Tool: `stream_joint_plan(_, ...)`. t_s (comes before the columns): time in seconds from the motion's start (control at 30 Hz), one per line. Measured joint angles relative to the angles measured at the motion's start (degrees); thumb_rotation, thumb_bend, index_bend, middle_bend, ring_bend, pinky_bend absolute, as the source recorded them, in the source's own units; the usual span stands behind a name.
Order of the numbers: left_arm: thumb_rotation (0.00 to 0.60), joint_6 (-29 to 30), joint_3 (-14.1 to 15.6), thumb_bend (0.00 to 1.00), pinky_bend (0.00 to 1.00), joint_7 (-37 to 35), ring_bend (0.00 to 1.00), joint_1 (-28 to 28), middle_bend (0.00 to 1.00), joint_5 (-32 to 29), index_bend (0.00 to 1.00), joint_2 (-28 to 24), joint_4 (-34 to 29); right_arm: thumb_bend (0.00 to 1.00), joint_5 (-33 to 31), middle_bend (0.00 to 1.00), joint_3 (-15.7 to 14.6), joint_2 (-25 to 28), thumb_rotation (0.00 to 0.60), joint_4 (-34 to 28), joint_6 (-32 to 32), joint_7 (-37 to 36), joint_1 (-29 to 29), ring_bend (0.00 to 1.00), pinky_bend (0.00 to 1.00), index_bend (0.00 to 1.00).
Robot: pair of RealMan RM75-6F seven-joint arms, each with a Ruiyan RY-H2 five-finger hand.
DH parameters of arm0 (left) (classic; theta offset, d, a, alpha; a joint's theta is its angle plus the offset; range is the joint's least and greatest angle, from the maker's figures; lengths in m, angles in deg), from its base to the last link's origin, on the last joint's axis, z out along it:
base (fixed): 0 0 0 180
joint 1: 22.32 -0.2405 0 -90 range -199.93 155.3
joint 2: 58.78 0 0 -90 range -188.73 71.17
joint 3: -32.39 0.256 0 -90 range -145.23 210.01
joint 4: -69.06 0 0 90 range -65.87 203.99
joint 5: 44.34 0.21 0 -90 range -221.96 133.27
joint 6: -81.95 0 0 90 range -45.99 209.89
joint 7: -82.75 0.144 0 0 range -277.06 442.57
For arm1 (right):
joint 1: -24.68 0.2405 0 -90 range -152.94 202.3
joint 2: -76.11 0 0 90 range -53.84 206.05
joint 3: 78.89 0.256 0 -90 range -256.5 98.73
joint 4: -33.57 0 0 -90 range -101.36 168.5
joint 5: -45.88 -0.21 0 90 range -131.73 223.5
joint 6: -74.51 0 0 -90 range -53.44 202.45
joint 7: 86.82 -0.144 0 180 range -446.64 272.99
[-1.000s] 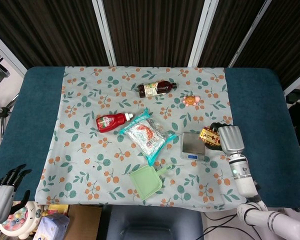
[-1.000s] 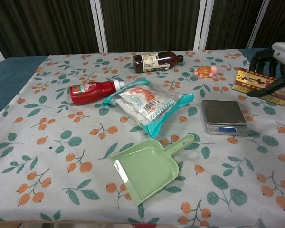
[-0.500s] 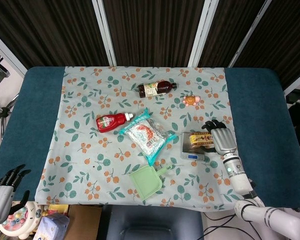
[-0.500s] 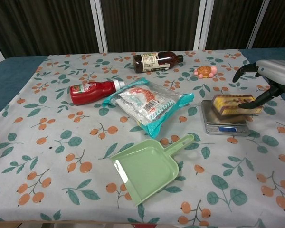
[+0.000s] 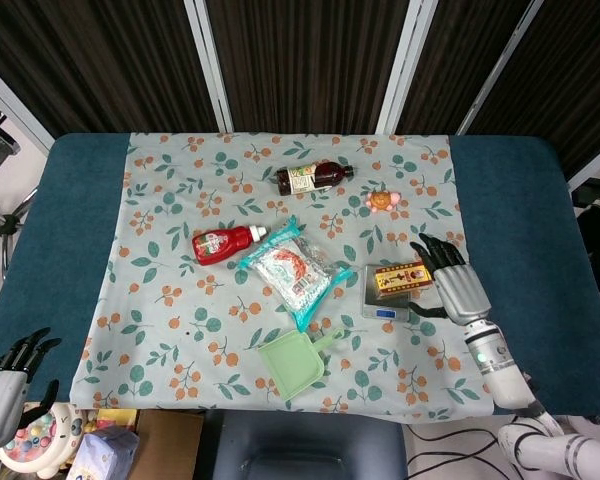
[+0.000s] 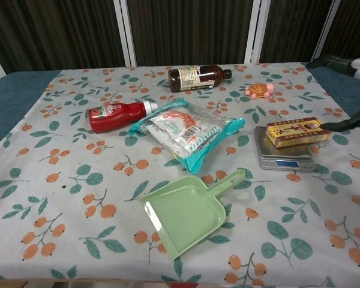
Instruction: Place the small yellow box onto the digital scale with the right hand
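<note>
The small yellow box point(image 5: 401, 278) point(image 6: 298, 132) lies flat on the silver digital scale point(image 5: 385, 303) point(image 6: 282, 153), overhanging its right edge. My right hand point(image 5: 454, 281) point(image 6: 350, 93) is just to the right of the box with its fingers spread and nothing in them, apart from the box. In the chest view only its fingertips show at the right edge. My left hand point(image 5: 5, 385) hangs off the table's near left corner, fingers apart and holding nothing.
A green dustpan point(image 5: 296, 361) lies in front of the scale. A snack packet point(image 5: 294, 269) and a ketchup bottle point(image 5: 223, 243) lie to its left. A brown bottle point(image 5: 313, 177) and an orange turtle toy point(image 5: 381, 200) sit further back.
My right hand carried the box leftward onto the scale, let it go and drew back to the right with fingers spread. The left hand stayed put.
</note>
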Motion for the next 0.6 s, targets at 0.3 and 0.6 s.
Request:
stream_joint_plan(0.3,0.600,0.7,-0.6,0.43,0.36,-0.1,0.16,-0.3,0.13,-0.7,0.23,0.2,-0.1,0.32,5.1,0.05,-7.7,10.2,0.600,-13.0,15.2,8.2,-12.9,0.00,0.13,0.11)
stream_joint_plan(0.6,0.600,1.0,-0.7,0.44,0.36,1.1,0.16,-0.4,0.13,-0.6,0.23,0.6,0.0,0.32,9.3,0.03,-10.7,12.7,0.600,-10.8,25.2,2.4,-21.2,0.00,0.13,0.09)
